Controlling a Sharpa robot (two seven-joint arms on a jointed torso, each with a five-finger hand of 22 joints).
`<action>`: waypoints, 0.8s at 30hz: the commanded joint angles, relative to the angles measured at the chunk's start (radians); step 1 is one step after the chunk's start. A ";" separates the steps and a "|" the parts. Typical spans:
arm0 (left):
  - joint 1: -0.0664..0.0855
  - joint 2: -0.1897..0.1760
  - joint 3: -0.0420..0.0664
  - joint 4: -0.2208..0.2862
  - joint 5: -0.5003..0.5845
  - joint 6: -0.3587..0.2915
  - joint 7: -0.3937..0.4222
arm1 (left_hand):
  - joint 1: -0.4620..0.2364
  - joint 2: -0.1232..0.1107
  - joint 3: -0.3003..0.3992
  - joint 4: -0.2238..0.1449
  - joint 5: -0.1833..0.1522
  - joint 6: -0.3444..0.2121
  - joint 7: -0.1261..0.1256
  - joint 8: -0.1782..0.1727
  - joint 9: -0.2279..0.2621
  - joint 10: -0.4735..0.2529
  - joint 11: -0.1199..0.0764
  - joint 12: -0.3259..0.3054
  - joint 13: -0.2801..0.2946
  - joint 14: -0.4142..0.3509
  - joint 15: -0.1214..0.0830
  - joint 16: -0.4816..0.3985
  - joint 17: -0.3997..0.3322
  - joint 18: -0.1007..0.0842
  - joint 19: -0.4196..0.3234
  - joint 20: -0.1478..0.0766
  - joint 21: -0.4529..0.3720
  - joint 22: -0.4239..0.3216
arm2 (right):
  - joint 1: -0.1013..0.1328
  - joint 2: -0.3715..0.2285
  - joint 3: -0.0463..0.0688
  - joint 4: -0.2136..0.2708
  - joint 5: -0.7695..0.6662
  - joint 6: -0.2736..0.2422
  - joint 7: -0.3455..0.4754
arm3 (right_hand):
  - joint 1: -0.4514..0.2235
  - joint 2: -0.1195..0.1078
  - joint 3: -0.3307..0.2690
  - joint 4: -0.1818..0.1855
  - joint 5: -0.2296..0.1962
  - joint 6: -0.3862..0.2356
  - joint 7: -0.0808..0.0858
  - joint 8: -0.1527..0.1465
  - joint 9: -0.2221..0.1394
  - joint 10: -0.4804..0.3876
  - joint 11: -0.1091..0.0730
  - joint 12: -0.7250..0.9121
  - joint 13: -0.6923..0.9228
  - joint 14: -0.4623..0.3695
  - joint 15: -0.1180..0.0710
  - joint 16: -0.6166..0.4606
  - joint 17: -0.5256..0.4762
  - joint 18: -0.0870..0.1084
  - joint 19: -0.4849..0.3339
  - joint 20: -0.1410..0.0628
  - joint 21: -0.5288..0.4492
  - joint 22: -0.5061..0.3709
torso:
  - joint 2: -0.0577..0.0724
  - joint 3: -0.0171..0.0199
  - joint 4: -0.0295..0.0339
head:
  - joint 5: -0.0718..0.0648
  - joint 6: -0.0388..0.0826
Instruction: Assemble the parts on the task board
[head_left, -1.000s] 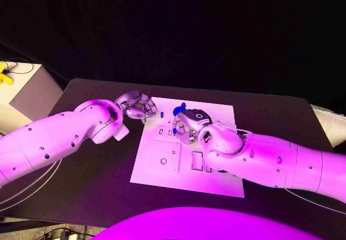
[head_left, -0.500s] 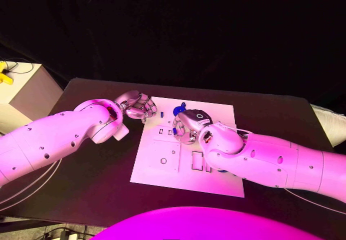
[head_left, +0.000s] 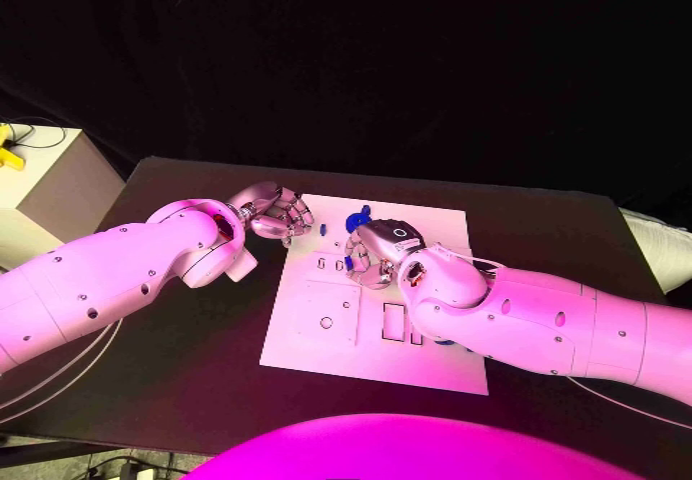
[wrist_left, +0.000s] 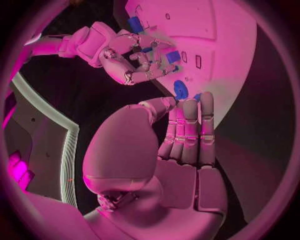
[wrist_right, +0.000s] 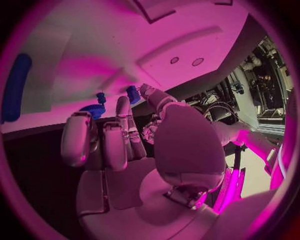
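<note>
Right hand (head_left: 372, 250) sat over the task board (head_left: 433, 360), pinching a small blue part (wrist_left: 173, 56) above the slots; judged mid-insertion, next move needs alignment with a slot. Left hand (head_left: 274, 213) hovered at the board's far-left corner, fingers together, holding nothing. Blue gear (head_left: 359, 214) lay beside the right hand. No legible writing.

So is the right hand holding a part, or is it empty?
Holding one. The right hand pinches a small blue part between its thumb and a fingertip, over the task board.
</note>
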 joint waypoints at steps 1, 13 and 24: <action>0.000 0.001 0.001 0.001 0.005 0.012 0.003 | 0.010 0.003 -0.005 0.002 0.005 -0.005 0.011 0.005 -0.001 -0.008 -0.001 0.006 -0.001 -0.005 0.000 0.000 -0.001 0.014 -0.008 0.002 0.000 0.001 | -0.001 -0.001 0.000 0.000 0.003 0.013 0.012 | 0.006 0.004 -0.004 0.002 -0.004 0.000 -0.003 -0.001 -0.001 -0.003 -0.001 0.004 -0.001 0.002 0.007 -0.004 -0.001 -0.004 0.000 0.003 0.002 0.069 | 0.000 -0.0001 0.0001 | 0.000 0.000; 0.000 0.001 0.001 0.001 0.005 0.013 0.003 | 0.012 0.005 -0.005 0.002 0.005 -0.006 0.012 0.006 -0.002 -0.009 -0.001 0.008 -0.003 -0.006 0.000 0.001 -0.002 0.015 -0.009 0.002 0.001 0.002 | -0.001 -0.009 -0.001 0.002 0.015 0.036 0.019 | 0.013 0.008 -0.004 0.005 0.001 0.005 -0.004 0.001 -0.001 -0.002 -0.002 0.006 -0.002 0.002 0.006 -0.005 -0.003 -0.004 0.001 0.002 0.002 0.070 | 0.000 0.0003 -0.0003 | -0.001 -0.002; 0.000 0.001 0.001 -0.001 0.005 0.012 0.003 | 0.014 0.005 -0.005 0.001 0.005 -0.006 0.012 0.007 -0.003 -0.009 -0.001 0.009 -0.003 -0.006 0.000 0.001 -0.003 0.015 -0.009 0.002 0.001 0.002 | -0.001 -0.018 -0.002 0.009 0.019 0.039 0.021 | 0.014 0.009 -0.005 0.006 0.003 0.006 -0.004 0.002 -0.001 -0.002 -0.003 0.006 -0.002 0.002 0.006 -0.005 -0.003 -0.004 0.001 0.002 0.002 0.070 | 0.000 0.0004 -0.0002 | -0.002 -0.002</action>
